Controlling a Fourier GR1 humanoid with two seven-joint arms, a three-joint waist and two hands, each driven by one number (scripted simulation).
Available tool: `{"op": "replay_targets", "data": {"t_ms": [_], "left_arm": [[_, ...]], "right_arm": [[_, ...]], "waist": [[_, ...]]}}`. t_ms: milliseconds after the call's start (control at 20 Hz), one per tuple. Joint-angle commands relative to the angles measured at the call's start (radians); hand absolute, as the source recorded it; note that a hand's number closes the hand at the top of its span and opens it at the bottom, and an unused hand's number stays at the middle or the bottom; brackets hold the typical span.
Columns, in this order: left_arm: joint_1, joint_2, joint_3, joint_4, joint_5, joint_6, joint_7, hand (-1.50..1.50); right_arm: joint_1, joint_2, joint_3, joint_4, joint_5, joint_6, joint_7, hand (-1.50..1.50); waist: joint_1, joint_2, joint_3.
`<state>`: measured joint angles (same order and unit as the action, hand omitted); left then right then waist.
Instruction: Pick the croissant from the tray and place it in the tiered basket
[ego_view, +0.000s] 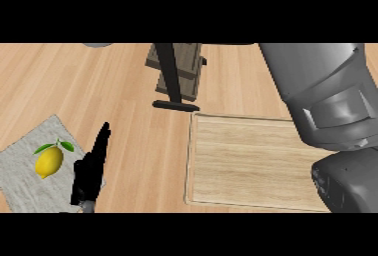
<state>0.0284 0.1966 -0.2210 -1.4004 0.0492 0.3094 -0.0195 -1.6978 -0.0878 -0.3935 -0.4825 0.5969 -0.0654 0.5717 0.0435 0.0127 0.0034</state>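
Head view shows no croissant anywhere, so I cannot tell where it lies (my right arm may be covering it). Nearest the task is the pale rectangular wooden tray, its bare board lying flat on the light wood-grain counter. Just above its upper left corner stands the dark wooden tiered basket with its black post and foot. My grey right forearm crosses the tray's right edge, and the hand itself is hidden, so I cannot tell its state. My black left hand rests at lower left, fingers straight and together, beside a yellow lemon on a grey cloth mat.
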Motion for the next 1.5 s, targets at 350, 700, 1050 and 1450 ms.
{"op": "replay_targets", "data": {"t_ms": [350,700,1050,1450], "left_arm": [[0.034,0.020,0.018,-0.029,0.021,-0.023,0.075,0.00],[0.044,0.031,0.059,-0.004,0.042,-0.044,0.038,0.00],[0.083,0.000,0.043,-0.014,0.014,0.000,0.046,0.00],[0.068,0.006,0.046,-0.010,0.016,-0.033,0.033,0.00]], "right_arm": [[-0.019,-0.113,-0.092,-0.063,-0.034,-0.272,-0.043,-1.50],[0.043,-0.318,-0.106,-0.115,-0.019,-0.228,0.054,-1.50],[0.178,-0.549,-0.185,-0.269,-0.142,0.040,0.092,-1.50],[0.426,-0.775,-0.340,-0.332,-0.349,0.384,-0.028,-1.50]], "waist": [[-0.021,-0.007,-0.004],[-0.051,-0.016,-0.003],[-0.081,-0.027,-0.002],[-0.071,-0.017,-0.001]]}}
